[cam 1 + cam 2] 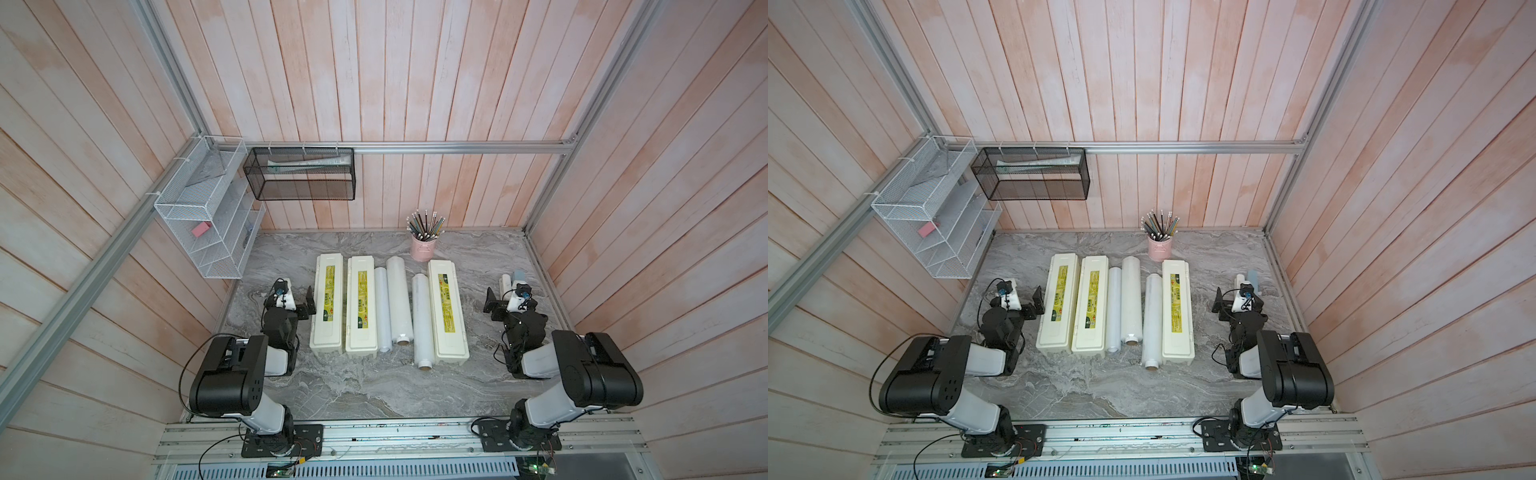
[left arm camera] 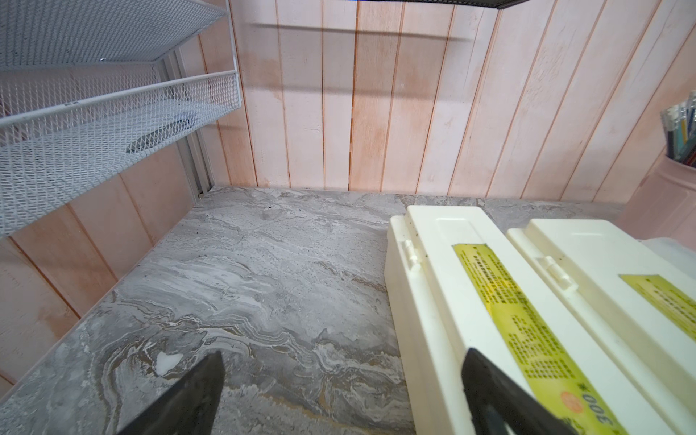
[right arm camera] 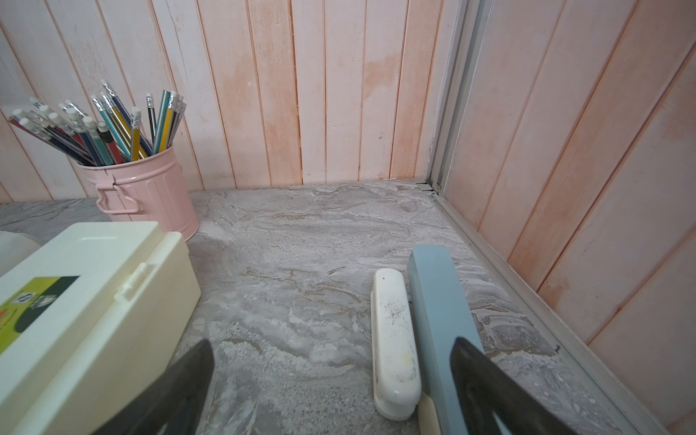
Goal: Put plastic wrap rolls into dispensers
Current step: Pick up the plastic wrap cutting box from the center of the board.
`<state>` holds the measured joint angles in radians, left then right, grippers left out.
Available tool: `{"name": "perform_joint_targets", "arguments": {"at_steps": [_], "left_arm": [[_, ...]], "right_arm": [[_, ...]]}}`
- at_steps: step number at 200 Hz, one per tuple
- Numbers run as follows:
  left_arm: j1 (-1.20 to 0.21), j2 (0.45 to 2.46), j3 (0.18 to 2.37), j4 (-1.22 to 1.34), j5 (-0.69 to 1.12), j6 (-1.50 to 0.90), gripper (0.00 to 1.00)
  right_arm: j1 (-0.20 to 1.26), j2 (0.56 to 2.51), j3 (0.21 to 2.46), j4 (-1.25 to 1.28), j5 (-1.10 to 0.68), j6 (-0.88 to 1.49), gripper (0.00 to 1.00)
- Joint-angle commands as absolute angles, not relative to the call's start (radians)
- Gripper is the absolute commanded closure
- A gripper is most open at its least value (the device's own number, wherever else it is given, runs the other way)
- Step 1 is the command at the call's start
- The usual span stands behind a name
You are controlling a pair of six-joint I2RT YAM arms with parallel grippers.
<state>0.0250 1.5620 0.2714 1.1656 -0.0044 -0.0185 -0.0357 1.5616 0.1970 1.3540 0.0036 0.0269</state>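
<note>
1. My left pincer (image 1: 310, 302) stands wide open and grips nothing. It sits low over the marble table (image 1: 374, 386), just beside the long outer side of the left dispenser (image 1: 328, 305).
2. In the left wrist view bare table and the side edge of the left dispenser show between the left pincer's (image 2: 343, 354) fingers. One finger (image 2: 497, 391) overlaps the edge of the left dispenser (image 2: 452, 301); I cannot tell whether they touch.
3. My right pincer (image 1: 489, 304) is also spread wide and empty, near the outer side of the right dispenser (image 1: 448, 309).
4. In the right wrist view the right pincer (image 3: 331, 342) frames table with a small white case and part of a grey-blue stapler-like thing on it. The right dispenser (image 3: 94, 301) lies beside one finger, and the case (image 3: 395, 339) and the stapler-like thing (image 3: 437, 301) lie side by side at the other.
5. All three dispensers lie flat on the table with lids shut and yellow-green labels up. The left one and the middle dispenser (image 1: 361, 307) lie side by side, with the right one apart from them.
6. All three rolls lie on the table between the middle and right dispensers, parallel to them. The thin roll (image 1: 382, 309) lies against the middle dispenser, with the thick roll (image 1: 399, 299) just beside it. The third roll (image 1: 423, 320) lies against the right dispenser, set nearer my bases.
7. A pink pencil cup (image 1: 424, 247) stands at the back wall, behind the rolls.
</note>
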Motion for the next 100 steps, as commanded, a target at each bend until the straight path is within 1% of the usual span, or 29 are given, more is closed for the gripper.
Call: {"name": "perform_joint_targets", "arguments": {"at_steps": [1,18,47,62,75,100], "left_arm": [[0.021,1.565,0.278,1.169,0.005,-0.009,0.00],[0.012,1.552,0.278,1.164,-0.029,-0.009,0.00],[-0.047,1.406,0.344,0.934,-0.196,0.009,0.00],[-0.078,1.346,0.396,0.806,-0.285,-0.015,0.00],[-0.086,1.282,0.419,0.731,-0.273,-0.070,0.00],[-0.094,1.167,0.463,0.546,-0.266,-0.274,0.00]], "right_arm": [[-0.040,1.565,0.206,1.356,0.026,0.039,0.02],[-0.028,1.522,0.208,1.330,0.077,0.040,0.02],[0.038,1.345,0.233,1.148,0.185,0.001,0.02],[0.088,1.233,0.252,1.030,0.314,0.020,0.02],[0.120,1.136,0.296,0.850,0.384,0.094,0.02],[0.150,1.002,0.368,0.575,0.350,0.211,0.02]]}}
